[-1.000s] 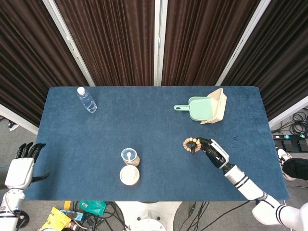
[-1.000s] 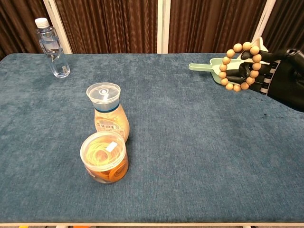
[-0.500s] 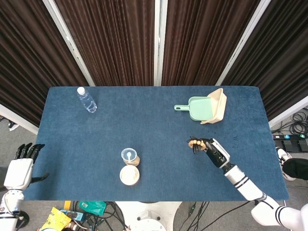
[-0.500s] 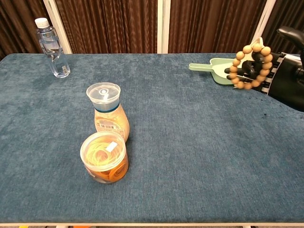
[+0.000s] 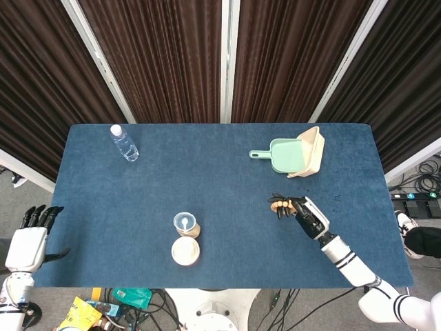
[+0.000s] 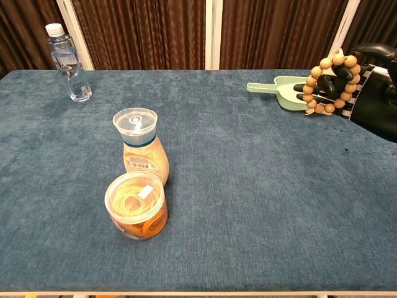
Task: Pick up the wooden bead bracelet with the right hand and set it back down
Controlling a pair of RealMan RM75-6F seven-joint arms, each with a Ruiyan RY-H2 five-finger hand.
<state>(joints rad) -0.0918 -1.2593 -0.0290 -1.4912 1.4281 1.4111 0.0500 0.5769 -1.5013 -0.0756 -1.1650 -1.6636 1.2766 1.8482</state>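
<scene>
Overhead, the right hand [image 5: 303,212] now carries the wooden bead bracelet [image 5: 278,204] a little further toward the right edge of the tabletop [image 5: 207,179] than a second ago, and less of the bead ring shows, since the dark fingers have turned it more edge-on; the hand grips it above the blue cloth, clear of the surface as far as I can judge. That suggests the pick-up is done and the setting-down is what remains. The left hand [image 5: 29,241] hangs off the near left corner with its fingers apart, holding nothing, as before. Also from above, the green dustpan [image 5: 288,154] lies near the far right, with a beige item resting against it. From the chest view, the bracelet [image 6: 329,84] hangs looped over the fingers [image 6: 324,87] of the right hand [image 6: 366,93], higher and further right than a moment back. The lidded jar [image 6: 136,206] holds what look like orange rubber bands; just behind it the capped bottle [image 6: 142,149] holds something tan, and the water bottle [image 6: 67,63] stands at the far left, its fill level unclear.
</scene>
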